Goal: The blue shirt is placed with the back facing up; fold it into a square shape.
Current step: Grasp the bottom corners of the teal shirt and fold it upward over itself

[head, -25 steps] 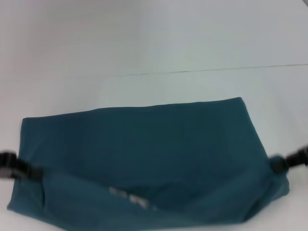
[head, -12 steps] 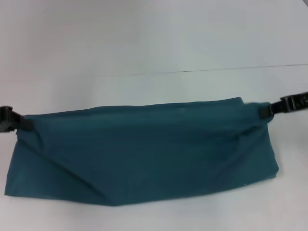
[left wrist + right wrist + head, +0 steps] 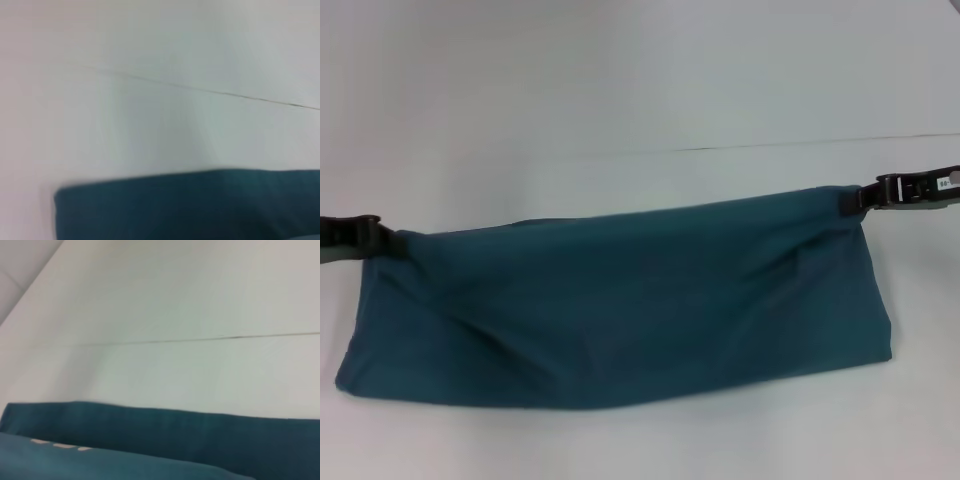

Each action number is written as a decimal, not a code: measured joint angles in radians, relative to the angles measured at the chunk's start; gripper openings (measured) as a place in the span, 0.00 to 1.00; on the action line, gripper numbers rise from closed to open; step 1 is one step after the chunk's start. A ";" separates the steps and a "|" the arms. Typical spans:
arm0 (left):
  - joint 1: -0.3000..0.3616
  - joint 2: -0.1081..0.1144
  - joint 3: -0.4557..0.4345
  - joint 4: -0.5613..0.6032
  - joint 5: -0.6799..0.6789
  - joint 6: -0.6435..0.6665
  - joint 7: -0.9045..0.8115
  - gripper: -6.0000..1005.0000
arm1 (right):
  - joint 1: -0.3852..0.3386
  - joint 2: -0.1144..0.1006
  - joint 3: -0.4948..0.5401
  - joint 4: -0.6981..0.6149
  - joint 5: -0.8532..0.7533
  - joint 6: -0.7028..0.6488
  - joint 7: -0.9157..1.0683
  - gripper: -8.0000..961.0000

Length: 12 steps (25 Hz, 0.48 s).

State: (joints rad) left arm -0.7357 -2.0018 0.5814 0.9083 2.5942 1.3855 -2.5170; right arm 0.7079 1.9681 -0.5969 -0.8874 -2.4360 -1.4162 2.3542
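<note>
The blue shirt point(image 3: 620, 300) lies folded into a long band across the white table point(image 3: 620, 90), its far edge stretched taut between both grippers. My left gripper point(image 3: 382, 238) is shut on the shirt's far left corner. At the far right corner my right gripper point(image 3: 855, 198) is shut on the cloth. Teal cloth of the blue shirt point(image 3: 190, 205) shows in the left wrist view. In the right wrist view the blue shirt point(image 3: 165, 435) carries a bit of white lettering point(image 3: 60, 445). Neither wrist view shows fingers.
A thin dark seam point(image 3: 770, 146) runs across the table behind the shirt. White tabletop surrounds the cloth on all sides.
Both grippers carried the shirt's lifted near edge away from me and over onto the far edge, folding it in half. The white lettering is now hidden in the head view.
</note>
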 joint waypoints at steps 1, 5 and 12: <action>0.000 -0.004 0.016 0.000 0.001 -0.021 -0.003 0.07 | 0.000 0.001 -0.001 0.008 0.000 0.019 0.000 0.07; -0.006 -0.014 0.057 -0.005 0.001 -0.097 -0.014 0.07 | 0.001 0.011 -0.010 0.017 0.000 0.083 0.000 0.07; -0.011 -0.031 0.072 -0.007 0.009 -0.168 -0.017 0.07 | 0.001 0.045 -0.042 0.018 0.002 0.185 -0.005 0.07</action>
State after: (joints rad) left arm -0.7468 -2.0331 0.6535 0.9011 2.6031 1.2172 -2.5342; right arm 0.7088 2.0126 -0.6387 -0.8698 -2.4344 -1.2312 2.3495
